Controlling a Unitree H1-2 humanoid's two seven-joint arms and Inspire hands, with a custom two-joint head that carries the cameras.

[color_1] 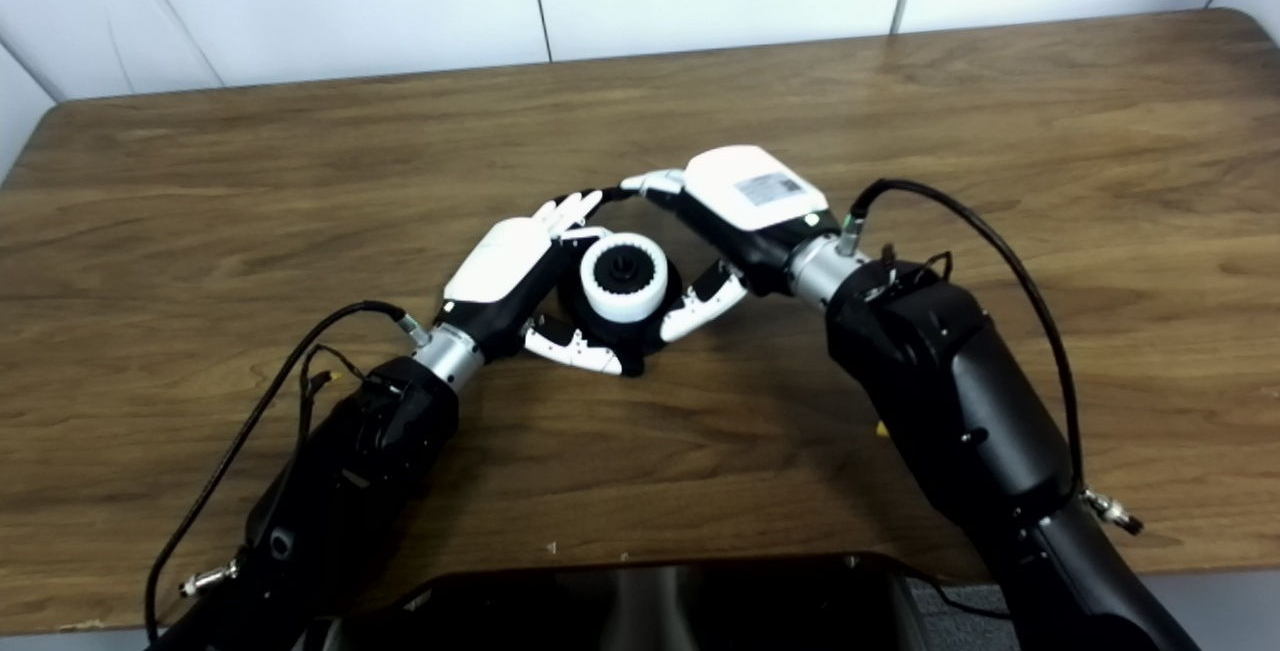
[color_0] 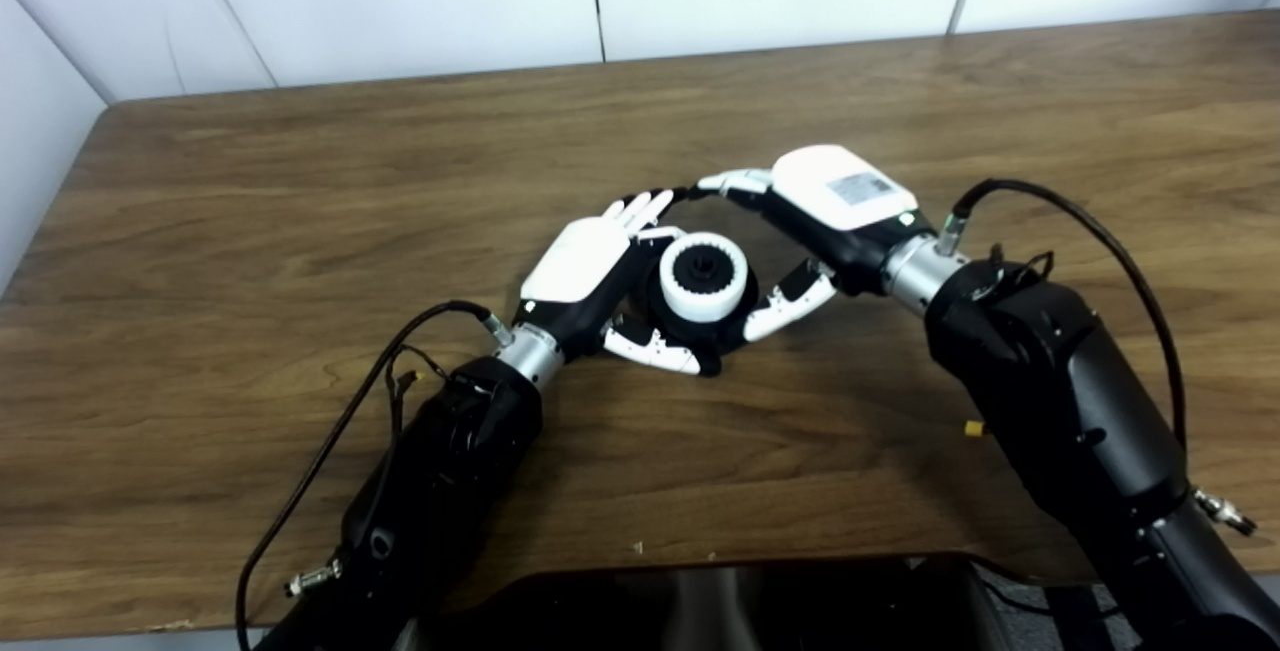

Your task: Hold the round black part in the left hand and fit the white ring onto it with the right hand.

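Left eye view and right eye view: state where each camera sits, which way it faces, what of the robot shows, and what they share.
Left eye view: on the head, left side, looking down at the wooden table; both forearms rise from the bottom edge.
Right eye view: beside it, slightly right, same downward look; the scene sits further left in frame.
Shared: left hand cradling the round black part, white ring seated around it, right hand open beside it.
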